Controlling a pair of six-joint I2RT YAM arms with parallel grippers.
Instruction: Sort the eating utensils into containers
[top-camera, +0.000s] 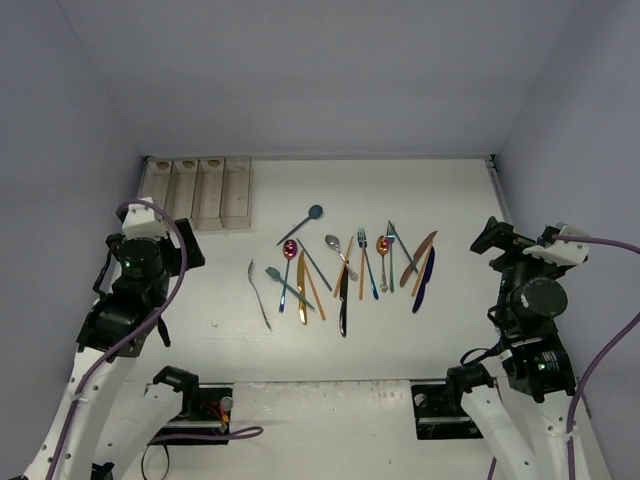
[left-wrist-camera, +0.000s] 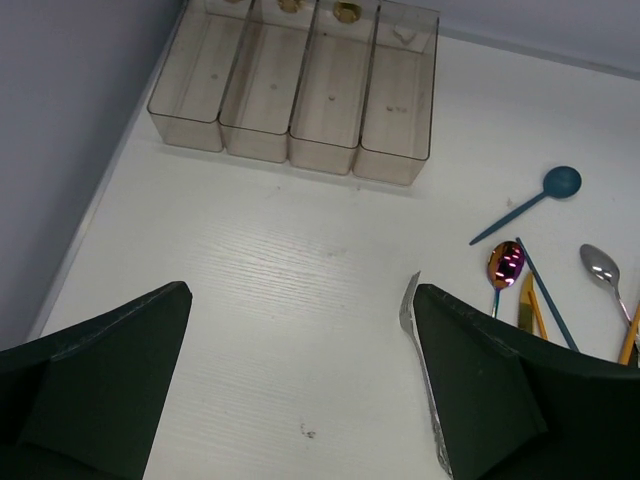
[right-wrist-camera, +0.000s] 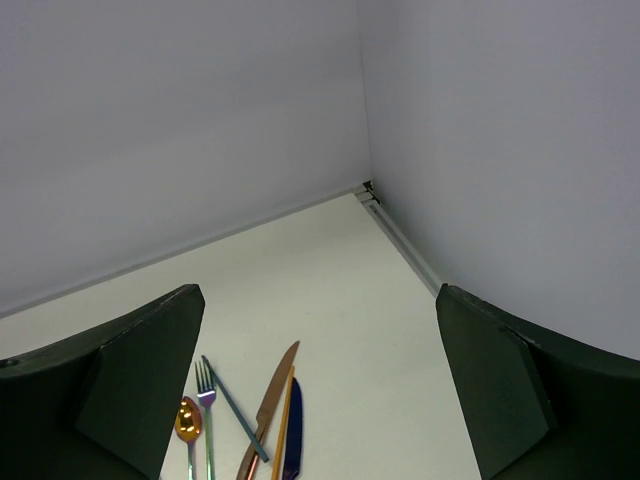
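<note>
- Bright, soft, even light from overhead falls on the white table (top-camera: 440, 200); the walls (top-camera: 300, 70) look pale lavender-grey.
- Shadows are faint and short: thin soft edges beside the utensils (top-camera: 343, 300) and at the foot of the containers (top-camera: 210, 190).
- In the left wrist view, small glints sit on the pink spoon (left-wrist-camera: 506, 262) and the silver spoon (left-wrist-camera: 598, 266).
- That view is sharp enough to show the tabletop's fine grain.
</note>
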